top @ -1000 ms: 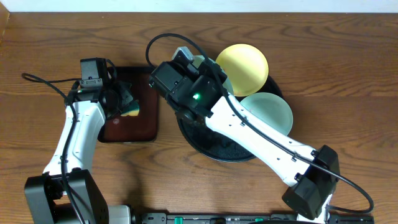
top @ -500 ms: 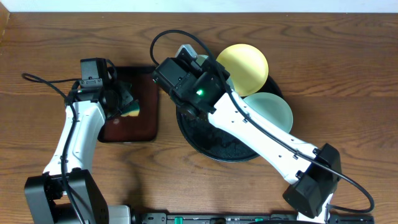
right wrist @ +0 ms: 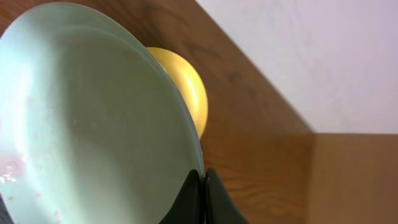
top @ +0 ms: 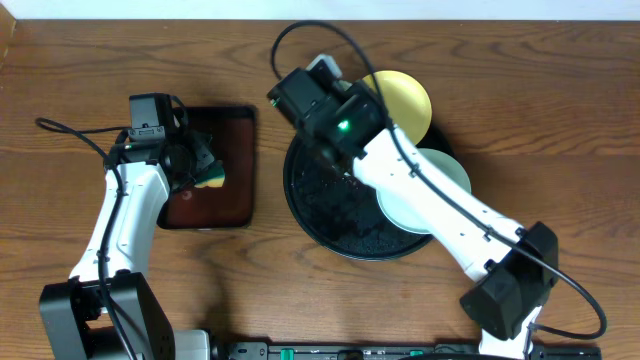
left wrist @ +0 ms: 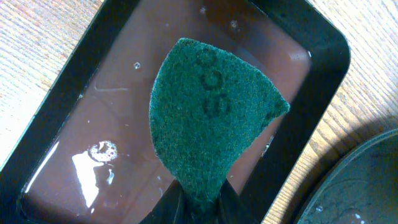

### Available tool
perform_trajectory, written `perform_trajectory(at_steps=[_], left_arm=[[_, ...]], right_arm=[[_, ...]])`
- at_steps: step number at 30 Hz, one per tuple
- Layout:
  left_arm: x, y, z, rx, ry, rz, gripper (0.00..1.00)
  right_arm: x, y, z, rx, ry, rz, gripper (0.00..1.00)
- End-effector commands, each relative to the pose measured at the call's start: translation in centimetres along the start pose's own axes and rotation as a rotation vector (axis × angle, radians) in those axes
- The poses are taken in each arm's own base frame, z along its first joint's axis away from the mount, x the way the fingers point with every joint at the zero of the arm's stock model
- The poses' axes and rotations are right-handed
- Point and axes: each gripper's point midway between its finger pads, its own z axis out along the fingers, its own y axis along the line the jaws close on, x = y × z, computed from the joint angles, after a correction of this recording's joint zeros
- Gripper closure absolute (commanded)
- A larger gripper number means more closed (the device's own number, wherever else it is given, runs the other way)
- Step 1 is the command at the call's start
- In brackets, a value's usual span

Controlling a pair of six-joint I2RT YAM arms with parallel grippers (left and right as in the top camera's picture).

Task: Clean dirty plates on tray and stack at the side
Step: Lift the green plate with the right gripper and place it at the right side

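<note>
The task looks to be at its beginning. No plate is stacked at the side on the brown wooden surface [top: 550, 100]; all three plates are at the large round black speckled tray [top: 330, 210].

The right end effector [right wrist: 202, 177] is pressed together on the rim of one pale blue-green round plate [right wrist: 93, 124] and holds it tilted on its edge. In the overhead view the arm hides this plate almost fully. On its inner face there are faint pink smears near the lower left, but I judge that it has already been wiped.

The pale yellow round plate [top: 405, 95] lies at the far rim of the black tray and partly goes over the rim. The second pale blue-green plate [top: 425, 190] lies on the right part of the tray. I cannot tell from here whether these two are dirty.

The left end effector [left wrist: 199, 205] pinches a sponge with a dark green scrubbing face [left wrist: 211, 124] above the small rectangular dark-brown tray [top: 235, 150], which has a thin layer of water in it. The sponge and the held plate are well apart.

So what remains, in my judgement, is most of the task: put the wiped plate down beside the tray, and then wipe the other two and put them there too.
</note>
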Motion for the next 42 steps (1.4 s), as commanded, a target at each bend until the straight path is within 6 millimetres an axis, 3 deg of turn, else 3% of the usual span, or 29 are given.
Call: perform_trajectory(at_steps=[1, 3, 5, 6, 8, 13, 18, 23, 26, 28, 30, 33, 37, 42], left_arm=[[0.4, 0.4, 0.2, -0.008, 0.008, 0.010, 0.92], [0.4, 0.4, 0.2, -0.007, 0.008, 0.010, 0.92], [0.4, 0.4, 0.2, -0.008, 0.008, 0.010, 0.92], [0.4, 0.4, 0.2, -0.008, 0.008, 0.010, 0.92], [0.4, 0.3, 0.2, -0.007, 0.008, 0.010, 0.92], [0.3, 0.3, 0.2, -0.006, 0.005, 0.011, 0.92], [0.3, 0.3, 0.2, -0.006, 0.005, 0.011, 0.92], [0.3, 0.3, 0.2, -0.006, 0.005, 0.011, 0.92], [0.3, 0.3, 0.2, -0.006, 0.006, 0.011, 0.92], [0.3, 0.3, 0.2, -0.006, 0.005, 0.011, 0.92], [0.3, 0.3, 0.2, -0.006, 0.005, 0.011, 0.92], [0.3, 0.3, 0.2, -0.006, 0.005, 0.011, 0.92], [0.2, 0.3, 0.2, -0.004, 0.001, 0.011, 0.92], [0.1, 0.2, 0.2, -0.002, -0.002, 0.012, 0.92]], right_arm=[[-0.1, 0.3, 0.9, -0.181, 0.006, 0.080, 0.99], [0.2, 0.2, 1.4, -0.208, 0.019, 0.083, 0.99], [0.7, -1.8, 2.2, -0.127, 0.047, 0.243, 0.99], [0.7, -1.8, 2.4, -0.143, 0.052, 0.277, 0.99], [0.5, -0.1, 2.4, -0.276, 0.040, 0.165, 0.99], [0.9, -2.1, 3.3, -0.238, 0.071, 0.377, 0.99], [1.2, -3.2, 4.7, -0.407, 0.094, 0.522, 0.99], [2.8, -6.4, 6.9, -0.714, 0.139, 0.754, 0.99], [4.6, -10.0, 8.4, -0.825, 0.137, 0.892, 0.99], [7.5, -13.8, 10.4, -0.805, 0.144, 0.994, 0.99], [10.2, -16.5, 12.0, -0.742, 0.156, 1.040, 0.99], [16.1, -20.2, 14.9, -0.579, 0.233, 1.140, 0.99], [22.2, -21.4, 17.4, -0.419, 0.365, 1.284, 0.99], [27.4, -19.1, 20.0, -0.356, 0.462, 1.356, 0.99]])
